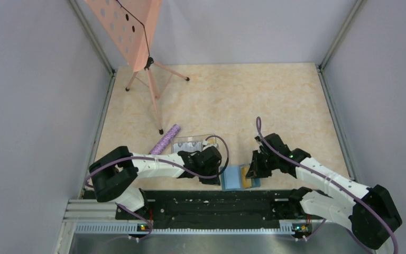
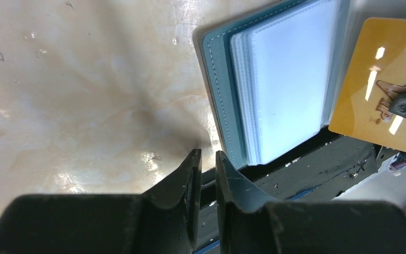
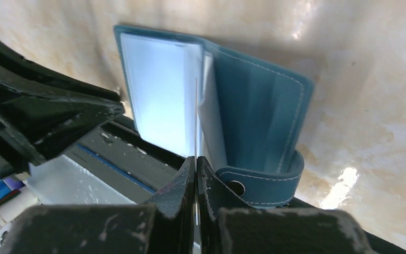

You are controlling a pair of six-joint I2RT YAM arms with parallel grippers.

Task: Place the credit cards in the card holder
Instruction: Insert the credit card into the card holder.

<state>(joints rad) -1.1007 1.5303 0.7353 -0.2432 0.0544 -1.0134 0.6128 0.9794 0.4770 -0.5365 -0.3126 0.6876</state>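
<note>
The teal card holder (image 1: 233, 178) lies open at the table's near edge, its pale blue sleeves up. In the left wrist view the card holder (image 2: 275, 79) sits ahead and to the right of my left gripper (image 2: 208, 153), which is nearly shut and empty beside the holder's left edge (image 1: 218, 179). My right gripper (image 1: 252, 173) is shut on a yellow card (image 2: 372, 79) and holds it over the holder's right half. In the right wrist view the gripper (image 3: 196, 159) holds this card (image 3: 196, 116) edge-on against the sleeves (image 3: 158, 100), next to the snap tab (image 3: 264, 182).
A clear packet with silvery contents (image 1: 193, 143) and a purple roll (image 1: 165, 140) lie behind the left arm. A pink stand on a tripod (image 1: 137, 42) is at the back left. The black base rail (image 1: 211, 203) runs right under the holder's near edge.
</note>
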